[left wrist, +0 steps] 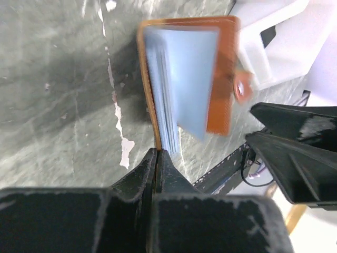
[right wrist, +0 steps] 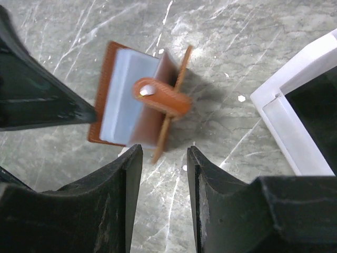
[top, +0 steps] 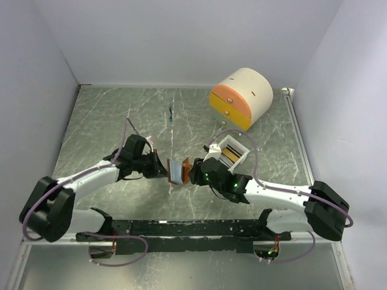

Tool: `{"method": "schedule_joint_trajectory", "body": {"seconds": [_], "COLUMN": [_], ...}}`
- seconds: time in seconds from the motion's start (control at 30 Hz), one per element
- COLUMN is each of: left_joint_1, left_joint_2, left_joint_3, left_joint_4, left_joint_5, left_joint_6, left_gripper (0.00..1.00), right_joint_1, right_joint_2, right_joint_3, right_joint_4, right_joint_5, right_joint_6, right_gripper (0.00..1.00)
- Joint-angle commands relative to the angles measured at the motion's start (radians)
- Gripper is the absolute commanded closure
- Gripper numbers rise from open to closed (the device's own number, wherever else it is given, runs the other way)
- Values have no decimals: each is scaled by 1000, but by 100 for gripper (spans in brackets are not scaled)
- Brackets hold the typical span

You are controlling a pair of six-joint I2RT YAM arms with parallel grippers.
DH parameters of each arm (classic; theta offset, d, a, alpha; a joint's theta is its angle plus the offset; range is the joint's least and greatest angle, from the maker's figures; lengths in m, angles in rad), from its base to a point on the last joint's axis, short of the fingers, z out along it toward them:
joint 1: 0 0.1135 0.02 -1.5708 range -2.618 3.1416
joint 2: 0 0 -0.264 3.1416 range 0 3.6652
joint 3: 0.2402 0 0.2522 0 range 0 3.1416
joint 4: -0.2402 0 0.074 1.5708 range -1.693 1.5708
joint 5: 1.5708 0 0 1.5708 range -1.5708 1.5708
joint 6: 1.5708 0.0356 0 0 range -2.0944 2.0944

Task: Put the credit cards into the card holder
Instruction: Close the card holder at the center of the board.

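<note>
Left claw [left wrist: 157,156]: fingers together, pinching one cover edge of small brown leather bifold card holder [right wrist: 131,100].
Right claw [right wrist: 164,153]: fingers apart, just beside holder, gripping nothing.
Holder position: grey-green marble tabletop [top: 103,121], between both claws, near white rectangular tray [right wrist: 284,110].
Holder attitude: on edge, half open; long axis near-to-far; snap strap towards right claw.

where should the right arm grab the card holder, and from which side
Take the card holder by its free brown cover, beneath the snap strap. It stands edge-on facing the open right fingers, so come straight in from their side and close across it; the left fingers pinch the opposite cover's edge.
</note>
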Motion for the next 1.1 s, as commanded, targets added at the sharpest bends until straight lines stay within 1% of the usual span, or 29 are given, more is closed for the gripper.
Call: {"method": "schedule_joint_trajectory", "body": {"seconds": [0.0, 0.1, 0.2, 0.3, 0.5, 0.67, 0.83, 0.97, 1.07], "left_joint_1": [5, 5, 5, 5, 5, 5, 5, 5, 5], "left_joint_2": [-113, -124, -93, -85, -63, -76, -73, -75, -76], "left_joint_3": [137, 208, 237, 235, 240, 237, 238, 228, 231], "left_joint_4": [-325, -420, -455, -445, -455, -465, -459, -444, -451], "left_joint_5": [-188, -241, -249, -250, -256, -275, -263, -254, -255], "left_joint_6": [127, 176, 206, 211, 242, 240, 240, 235, 239], "left_gripper": [93, 93, 93, 93, 93, 93, 93, 93, 93], "right_joint_1": [1, 1, 2, 1, -1, -15, -14, -15, -14], "right_joint_2": [11, -1, 26, 98, 252, 335, 396, 457, 480], "right_joint_3": [47, 45, 57, 93, 233, 356, 387, 427, 442], "right_joint_4": [-13, -20, -32, -42, -92, -124, -109, -148, -146], "right_joint_5": [6, 29, 43, 46, 86, 23, -10, 22, 14], "right_joint_6": [1, -29, -71, -103, -145, -225, -241, -242, -258], "right_gripper": [60, 60, 60, 60, 60, 62, 59, 58, 58]}}
